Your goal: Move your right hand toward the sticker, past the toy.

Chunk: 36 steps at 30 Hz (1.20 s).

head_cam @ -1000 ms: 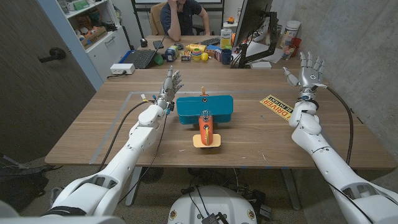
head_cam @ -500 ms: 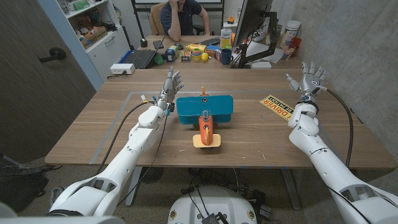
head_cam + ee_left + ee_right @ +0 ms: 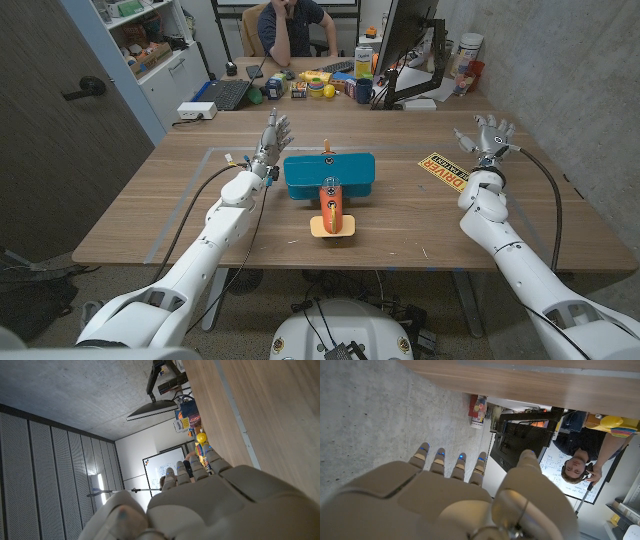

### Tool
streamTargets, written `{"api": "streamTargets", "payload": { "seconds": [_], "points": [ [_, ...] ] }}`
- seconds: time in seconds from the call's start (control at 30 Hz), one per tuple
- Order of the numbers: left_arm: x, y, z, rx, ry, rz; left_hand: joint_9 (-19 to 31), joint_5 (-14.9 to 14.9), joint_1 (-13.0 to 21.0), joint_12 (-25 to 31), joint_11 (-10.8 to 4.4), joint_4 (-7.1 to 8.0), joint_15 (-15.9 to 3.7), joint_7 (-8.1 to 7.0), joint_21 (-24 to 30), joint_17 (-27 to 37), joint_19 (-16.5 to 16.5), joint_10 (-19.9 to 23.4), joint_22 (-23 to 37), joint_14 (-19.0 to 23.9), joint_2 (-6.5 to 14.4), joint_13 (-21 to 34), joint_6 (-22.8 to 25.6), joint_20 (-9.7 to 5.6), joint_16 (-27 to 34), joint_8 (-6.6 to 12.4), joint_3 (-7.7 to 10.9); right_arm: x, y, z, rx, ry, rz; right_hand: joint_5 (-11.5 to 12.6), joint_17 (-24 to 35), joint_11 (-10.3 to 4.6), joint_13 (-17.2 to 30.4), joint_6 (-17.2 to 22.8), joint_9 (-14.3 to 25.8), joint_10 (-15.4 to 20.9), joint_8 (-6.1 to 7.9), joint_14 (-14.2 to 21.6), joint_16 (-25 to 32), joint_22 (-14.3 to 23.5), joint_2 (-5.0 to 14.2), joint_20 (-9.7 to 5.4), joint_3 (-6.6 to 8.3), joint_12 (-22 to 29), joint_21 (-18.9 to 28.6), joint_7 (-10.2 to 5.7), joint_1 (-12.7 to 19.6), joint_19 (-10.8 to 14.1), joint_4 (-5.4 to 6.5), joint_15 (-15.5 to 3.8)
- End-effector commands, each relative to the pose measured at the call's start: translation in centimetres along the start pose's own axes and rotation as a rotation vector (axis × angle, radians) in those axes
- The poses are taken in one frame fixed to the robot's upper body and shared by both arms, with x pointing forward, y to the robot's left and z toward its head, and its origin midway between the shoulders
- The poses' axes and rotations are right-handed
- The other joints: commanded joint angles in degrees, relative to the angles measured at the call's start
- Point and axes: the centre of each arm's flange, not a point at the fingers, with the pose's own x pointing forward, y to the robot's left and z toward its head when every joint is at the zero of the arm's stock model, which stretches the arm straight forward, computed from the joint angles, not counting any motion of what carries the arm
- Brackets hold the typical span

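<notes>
Sticker: yellow-and-black rectangular warning sticker [image 3: 444, 168] lies flat on the wooden table [image 3: 400, 225], at about 3 o'clock from the teal plastic toy plane with orange nose and cream tail [image 3: 329, 184], well apart from it. Right hand [image 3: 489, 135] is raised above the table's right side, at roughly 2 o'clock from the sticker and near it, fingers spread and pointing forward, holding nothing. The right wrist view shows the same right hand [image 3: 455, 495] from behind, fingers [image 3: 460, 466] apart, nothing between them. Left hand [image 3: 275, 133] points forward, about level, just beside the toy's teal wing, at about 10 o'clock from it, fingers extended and loosely apart, empty; cannot tell whether it touches the wing. Black monitor [image 3: 405, 40] and a clutter of small items sit on the far desk at 12 o'clock, with a seated person [image 3: 290, 25] behind it.
</notes>
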Motion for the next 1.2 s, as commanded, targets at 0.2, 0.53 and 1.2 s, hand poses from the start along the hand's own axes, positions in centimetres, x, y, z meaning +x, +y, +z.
{"api": "streamTargets", "payload": {
  "seconds": [0.2,0.53,1.2],
  "points": [
    [-0.1,0.5,0.0,0.0,-0.001,0.002,0.3,0.3,0.2,0.3,0.12,0.13,-0.08,-0.5,0.0,0.2,0.4,0.0,0.1,0.1,3.7,0.2,-0.1,0.2,0.1,0.34,-0.36,-1.1,2.7,0.7,0.028,0.0,0.13,0.5,0.1,-0.03,0.1,-0.1,0.1,0.5,-0.63,1.3,0.1,0.0,0.0,0.1,0.04,-0.9,0.7,-0.67,1.1,2.1,-0.6,-0.47],
    [0.0,0.7,0.2,0.004,-0.001,0.003,0.3,0.3,0.2,0.3,0.07,0.13,-0.12,-0.54,-0.1,0.2,0.4,0.0,0.1,0.0,3.7,0.2,-0.1,0.24,0.1,0.33,-0.42,-1.6,4.3,0.6,0.012,0.013,0.205,0.9,0.1,-0.01,0.2,1.3,0.2,1.8,-0.99,3.1,-0.6,-0.1,0.53,0.12,0.01,-1.0,1.5,-0.74,2.6,7.4,-1.2,-1.13],
    [0.3,0.5,0.2,0.004,-0.002,0.003,0.3,0.4,0.2,0.3,0.15,0.13,-0.09,-0.58,-0.2,0.2,0.4,0.0,0.1,0.0,3.7,0.2,-0.3,0.22,0.1,0.29,-0.58,-1.1,4.5,0.1,-0.008,0.029,0.292,-0.6,0.0,-0.26,0.3,17.0,0.6,16.6,-0.01,18.3,-0.8,-1.1,-0.24,-0.22,-0.63,-0.4,2.8,2.1,10.3,34.4,-3.54,-7.52]
  ]
}}
